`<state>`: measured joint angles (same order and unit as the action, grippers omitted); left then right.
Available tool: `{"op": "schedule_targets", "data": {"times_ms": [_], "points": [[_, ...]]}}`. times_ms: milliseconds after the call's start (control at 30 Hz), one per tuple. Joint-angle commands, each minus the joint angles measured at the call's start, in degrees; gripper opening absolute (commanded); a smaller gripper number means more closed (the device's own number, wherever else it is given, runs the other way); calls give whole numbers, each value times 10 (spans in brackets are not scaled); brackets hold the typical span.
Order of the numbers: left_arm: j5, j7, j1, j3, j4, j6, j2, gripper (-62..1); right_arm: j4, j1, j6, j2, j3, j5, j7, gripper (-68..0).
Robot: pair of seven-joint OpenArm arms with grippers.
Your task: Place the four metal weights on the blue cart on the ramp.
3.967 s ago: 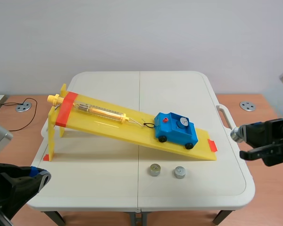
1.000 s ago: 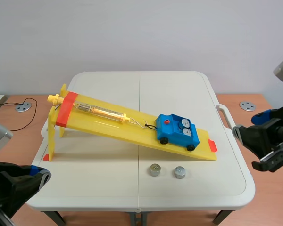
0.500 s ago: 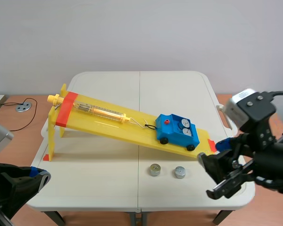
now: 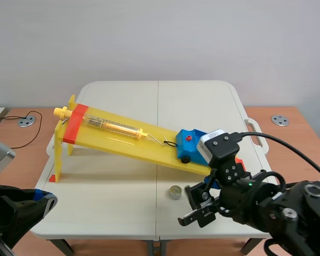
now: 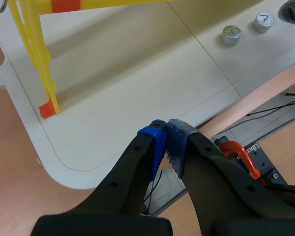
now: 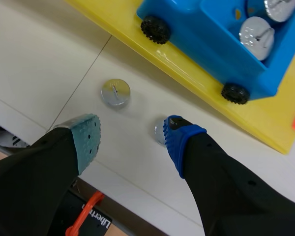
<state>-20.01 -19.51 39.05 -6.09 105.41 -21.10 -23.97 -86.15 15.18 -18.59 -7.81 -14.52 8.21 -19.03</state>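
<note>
Yellow plastic makes the long ramp [image 4: 117,140], which stands tilted on the white folding bench [image 4: 106,197]. Near the low end of the ramp sits the blue plastic cart [image 6: 201,34] with its black wheels on the ramp surface; in the scene view the right arm covers a part of it. Two round metal weights [image 6: 256,32] lie side by side inside the open box of the cart. The third round metal weight [image 6: 115,92] lies on the bench just beside the ramp's low part, on the robot's side of it. The fourth metal weight [image 6: 160,132] lies near it, also beside the ramp, mostly hidden behind the blue pad [image 6: 179,140]; I cannot tell if they touch. The right tool [image 6: 133,136] hangs over these two loose weights with its fingers partly open, holding nothing, and its grey-green pad [image 6: 90,137] is apart from the third weight. The left tool [image 5: 165,141] is off the bench edge, toward the ramp's high end, its two pads pressed together with nothing between them. On the upper half of the ramp lies a clear tube spring scale [image 4: 113,127].
</note>
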Motion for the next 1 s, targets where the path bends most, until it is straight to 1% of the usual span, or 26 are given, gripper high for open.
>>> {"op": "schedule_targets", "data": {"times_ms": [0, 100, 400, 567, 700, 833, 900, 967], "points": [[-42, 48, -11, -10, 28, -1, 3, -580, -27, -46, 27, 5, 7, 7, 90, -381], [-42, 48, -11, -10, 28, -1, 3, -580, 6, -65, 42, 20, -4, -11, 106, -381], [-42, 48, -11, -10, 28, -1, 3, -580, 99, -119, 45, 56, -33, -31, 140, -382], [-42, 48, -11, -10, 28, -1, 3, -580, 109, -131, 57, 65, -45, -43, 148, -382], [-42, 49, -11, -10, 28, -1, 3, -580, 116, -135, 58, 72, -56, -44, 150, -383], [-42, 49, -11, -10, 28, -1, 3, -580, 138, -143, 58, 76, -70, -48, 153, -384], [-42, 48, -11, -10, 28, -1, 3, -580, 147, -145, 63, 78, -73, -61, 162, -404], [-42, 49, -11, -10, 28, -1, 3, -580, 150, -147, 69, 80, -73, -64, 166, -408]]}}
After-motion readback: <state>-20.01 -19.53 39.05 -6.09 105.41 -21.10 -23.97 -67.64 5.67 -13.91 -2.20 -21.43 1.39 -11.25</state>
